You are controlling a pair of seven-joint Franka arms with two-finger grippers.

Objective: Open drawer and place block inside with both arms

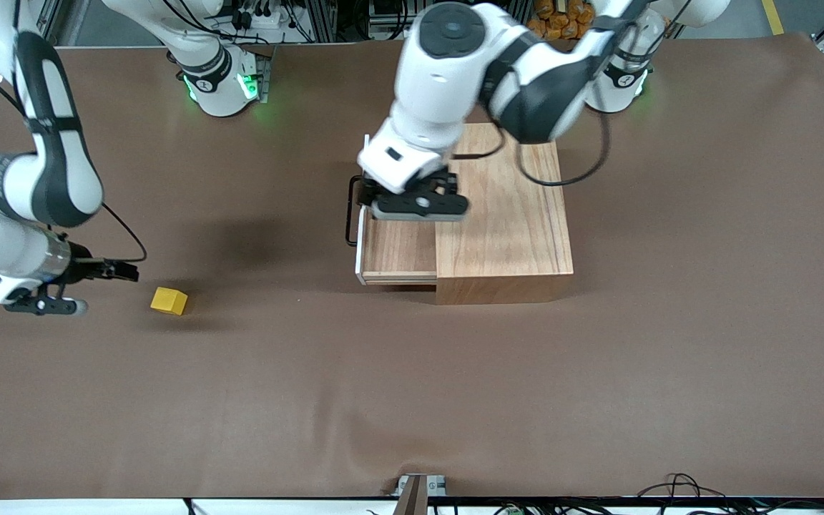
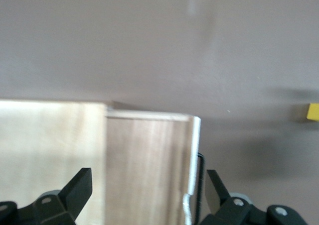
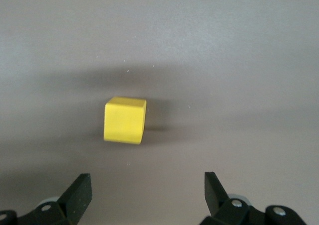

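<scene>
1. My left gripper (image 1: 419, 204), fingers spread, hangs over the half-open drawer (image 1: 398, 247) at frame centre.
2. My right gripper (image 1: 51, 304), also spread, hovers beside the block (image 1: 169, 300), lower left.
3. Risk: an off-centre pinch could spin the block, since it sits skewed.
4. The drawer's long axis runs top to bottom; its handle (image 1: 351, 211) points toward the block.

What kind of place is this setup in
Most likely a robotics lab: two white robot arms bolted along a brown-covered table, with the left gripper open over a pulled-out drawer, the right gripper open by a yellow block, and loose cables.
</scene>
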